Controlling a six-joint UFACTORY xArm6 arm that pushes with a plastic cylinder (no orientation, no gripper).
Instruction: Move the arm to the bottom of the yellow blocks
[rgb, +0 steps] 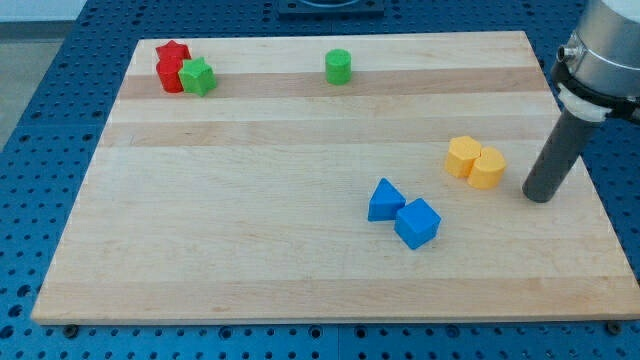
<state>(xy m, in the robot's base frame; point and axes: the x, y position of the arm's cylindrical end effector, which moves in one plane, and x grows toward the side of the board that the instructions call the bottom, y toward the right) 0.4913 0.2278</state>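
Observation:
Two yellow blocks sit side by side at the view's right: a yellow hexagonal block (463, 156) and a yellow block (488, 167) just right of and below it, touching it. My tip (539, 197) rests on the wooden board (250, 250), to the right of the yellow blocks and slightly lower than them, a short gap from the nearer one.
A blue triangular block (385, 200) and a blue cube (417, 223) lie touching, below and left of the yellow ones. A green cylinder (338, 67) stands near the top. A red star block (172, 66) and a green star block (198, 76) sit at the top left.

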